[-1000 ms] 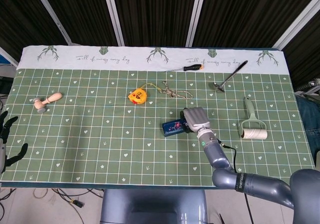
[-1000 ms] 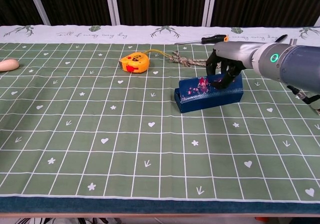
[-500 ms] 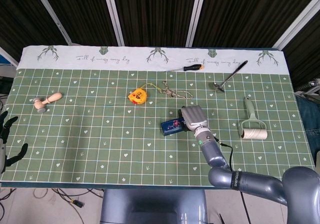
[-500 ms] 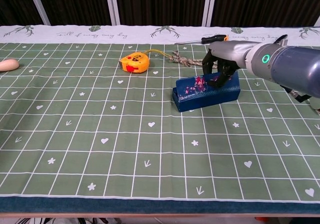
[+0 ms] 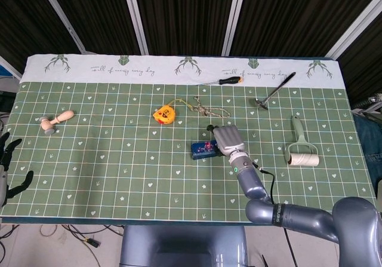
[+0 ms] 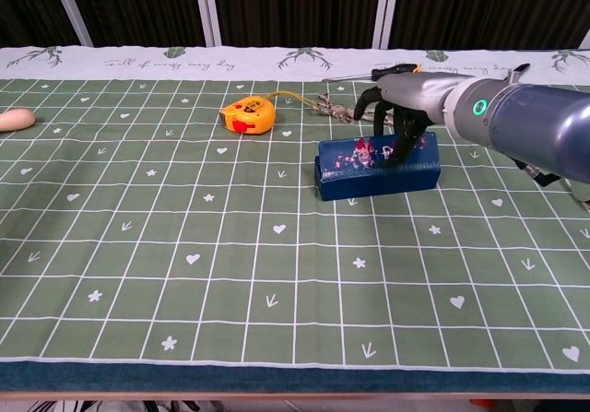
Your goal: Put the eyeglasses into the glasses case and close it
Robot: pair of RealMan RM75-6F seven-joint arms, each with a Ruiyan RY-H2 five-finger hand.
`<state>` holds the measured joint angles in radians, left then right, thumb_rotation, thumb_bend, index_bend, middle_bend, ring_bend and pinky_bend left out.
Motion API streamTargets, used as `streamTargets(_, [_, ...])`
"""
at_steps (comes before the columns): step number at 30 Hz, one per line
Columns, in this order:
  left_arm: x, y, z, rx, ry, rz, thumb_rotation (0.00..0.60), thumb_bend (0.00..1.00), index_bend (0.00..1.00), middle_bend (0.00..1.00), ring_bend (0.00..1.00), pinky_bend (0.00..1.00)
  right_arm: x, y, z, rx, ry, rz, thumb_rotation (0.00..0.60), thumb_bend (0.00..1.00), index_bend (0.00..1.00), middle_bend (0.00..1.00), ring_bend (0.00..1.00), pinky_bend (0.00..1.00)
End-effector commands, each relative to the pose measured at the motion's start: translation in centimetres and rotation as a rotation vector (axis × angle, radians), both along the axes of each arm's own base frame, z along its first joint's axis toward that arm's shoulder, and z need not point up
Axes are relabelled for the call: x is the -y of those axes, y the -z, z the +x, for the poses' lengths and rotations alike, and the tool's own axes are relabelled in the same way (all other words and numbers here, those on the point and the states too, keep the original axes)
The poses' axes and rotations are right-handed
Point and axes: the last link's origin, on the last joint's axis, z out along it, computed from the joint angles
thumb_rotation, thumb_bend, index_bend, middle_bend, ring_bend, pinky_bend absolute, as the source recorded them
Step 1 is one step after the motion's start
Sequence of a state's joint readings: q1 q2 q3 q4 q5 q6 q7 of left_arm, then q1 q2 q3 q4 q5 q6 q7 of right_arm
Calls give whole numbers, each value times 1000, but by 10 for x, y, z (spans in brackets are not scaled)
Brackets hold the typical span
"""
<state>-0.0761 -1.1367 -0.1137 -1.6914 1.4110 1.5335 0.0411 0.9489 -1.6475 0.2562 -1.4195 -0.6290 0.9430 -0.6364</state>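
While my right hand (image 6: pixel 395 126) sits over the far right end of the glasses case (image 6: pixel 374 166), its dark fingers (image 6: pixel 403 145) hang down curled across the top edge, tips touching the case's upper face. I cannot tell whether they clamp it or only press on it. From the head camera the same hand (image 5: pixel 230 139) covers the right part of the case (image 5: pixel 203 149), so only the left end with its red pattern shows. The case lies closed on the green checked tablecloth (image 6: pixel 184 246), near the middle of the table; I cannot see any eyeglasses outside it. A yellow tape measure (image 6: pixel 248 114) lies well to the case's left and farther back, and a knotted cord (image 6: pixel 334 109) lies just behind my fingers. My left hand (image 5: pixel 8 162) rests off the table's left edge, fingers apart, holding nothing.
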Motion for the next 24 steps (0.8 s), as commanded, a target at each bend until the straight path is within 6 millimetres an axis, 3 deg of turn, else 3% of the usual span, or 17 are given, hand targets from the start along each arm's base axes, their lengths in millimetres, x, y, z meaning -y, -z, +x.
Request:
streamTargets(1, [0,0,0,-1,-1,-1,600,312,138,0,0,0,0,-1,2,5,-3,-5,600,204,130,367,430,503])
streamTargets(9, [0,1,0,-3,-1,-1,600,312,138,0,0,0,-2,-9,5,61,4,-23,600,145,109,348,407,495])
streamTargets(17, [0,1,0,-6,-1,-3,600,312,139,0,0,0,-3,-16,2,92,-3,-51,600,145,112,235,286,344])
streamTargets(24, [0,1,0,-4,-3,-3,600,312,139,0,0,0,-4,-19,-4,91,-6,-40,600,145,115,210,248,315])
